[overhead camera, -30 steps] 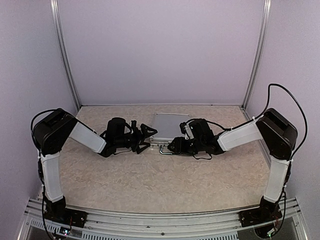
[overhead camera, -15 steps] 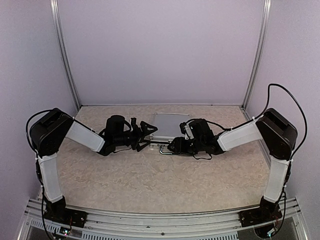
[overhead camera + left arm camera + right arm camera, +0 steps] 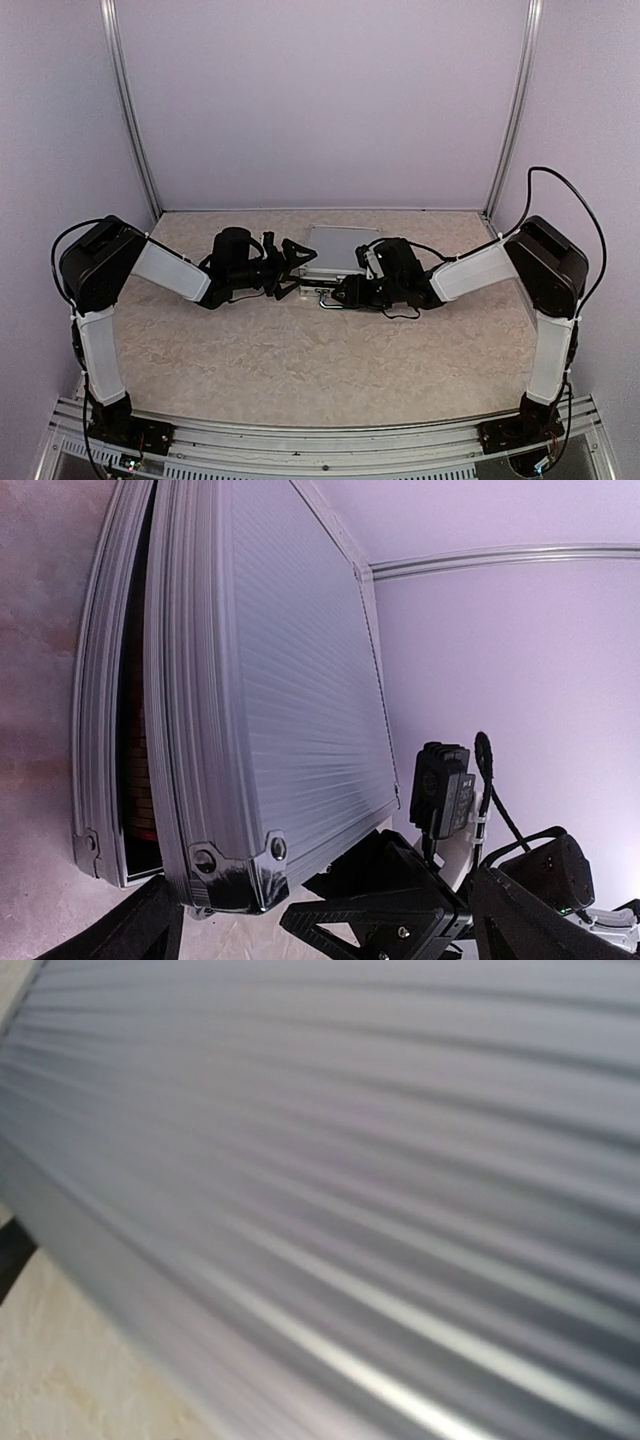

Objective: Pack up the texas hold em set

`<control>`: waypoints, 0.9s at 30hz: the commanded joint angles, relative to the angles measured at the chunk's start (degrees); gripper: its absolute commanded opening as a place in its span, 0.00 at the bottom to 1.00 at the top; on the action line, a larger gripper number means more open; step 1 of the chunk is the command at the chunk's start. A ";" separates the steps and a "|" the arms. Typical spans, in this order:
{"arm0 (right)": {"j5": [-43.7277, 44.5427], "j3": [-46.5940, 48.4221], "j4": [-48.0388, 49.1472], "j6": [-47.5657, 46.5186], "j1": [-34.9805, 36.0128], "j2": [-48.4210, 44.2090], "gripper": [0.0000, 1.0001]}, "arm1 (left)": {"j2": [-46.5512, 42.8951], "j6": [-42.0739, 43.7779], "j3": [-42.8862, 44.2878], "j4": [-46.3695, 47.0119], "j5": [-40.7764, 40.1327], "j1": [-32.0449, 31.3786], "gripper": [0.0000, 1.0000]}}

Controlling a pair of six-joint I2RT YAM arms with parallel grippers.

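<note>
Your silver briefcase (image 3: 335, 247) lies on the desk (image 3: 300, 350) toward the rear middle, between your two arms. Its ribbed lid (image 3: 290, 670) stands slightly ajar over the base, and your left wrist view shows stacked chips (image 3: 138, 780) in the gap. Your left tool (image 3: 302, 270) has its jaws spread wide at the case's left front corner. Your right tool (image 3: 345, 291) sits at the front edge by the handle (image 3: 328, 300). You cannot tell whether it is open or closed, because its camera sees only blurred lid.
</note>
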 commanded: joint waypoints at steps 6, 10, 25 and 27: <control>-0.59 1.68 3.32 -0.81 0.50 1.53 0.60 | 0.12 1.14 1.38 1.91 0.60 -0.83 0.99; -0.65 1.85 4.43 -0.95 0.52 1.97 0.60 | 0.36 0.98 1.09 2.33 0.68 -0.91 0.99; -2.53 1.06 7.18 -1.26 0.84 1.68 0.60 | 1.00 0.53 0.28 3.53 0.95 -0.92 0.99; -2.86 0.93 7.48 -1.22 0.92 1.55 0.60 | 0.92 0.52 0.20 3.46 0.98 -0.92 0.99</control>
